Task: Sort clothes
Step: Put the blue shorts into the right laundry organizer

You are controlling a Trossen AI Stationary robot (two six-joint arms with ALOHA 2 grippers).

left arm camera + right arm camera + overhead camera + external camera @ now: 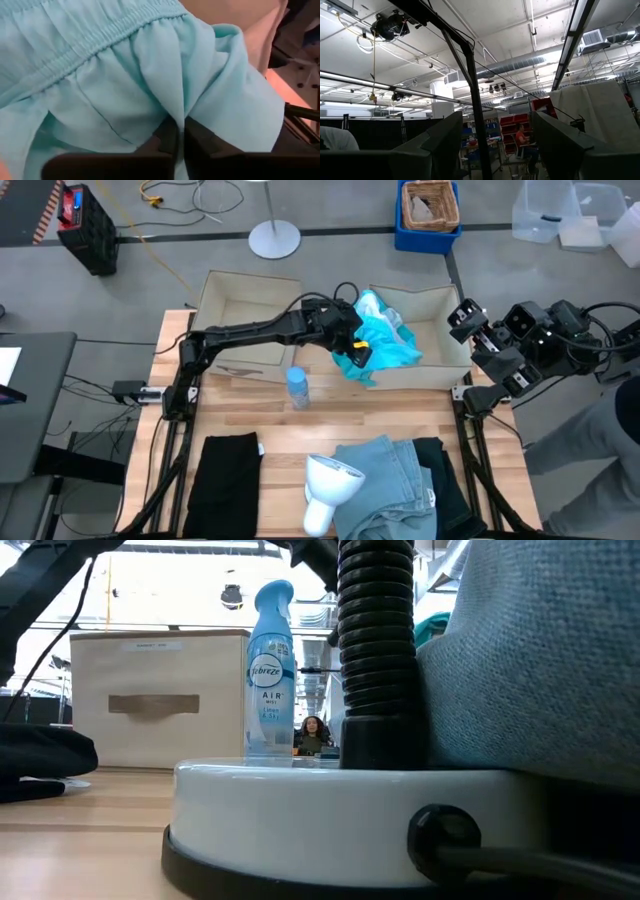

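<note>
A bright turquoise garment (388,338) lies draped over the near wall of the right beige box (440,298), partly inside it. My left gripper (357,356) reaches it from the table's left and is shut on its cloth (150,75). A grey-blue garment (385,480) lies spread at the near edge over a dark one (447,470). A black garment (225,478) lies flat at the near left. My right gripper (462,320) is raised at the table's right edge, open and holding nothing (495,145). My left gripper pinches a gathered fold of the turquoise cloth (176,107) between its two fingers, a little below the elastic waistband (100,45). The fingers slant down from the table's left. How many layers they have does not show. The garment rests on the box's near wall.
A second beige box (240,292) stands at the far left, beside the right one. A small blue spray bottle (297,386) stands upright before the boxes. A white stand with a black hose (330,485) sits at the near middle. Bare wood lies between bottle and garments.
</note>
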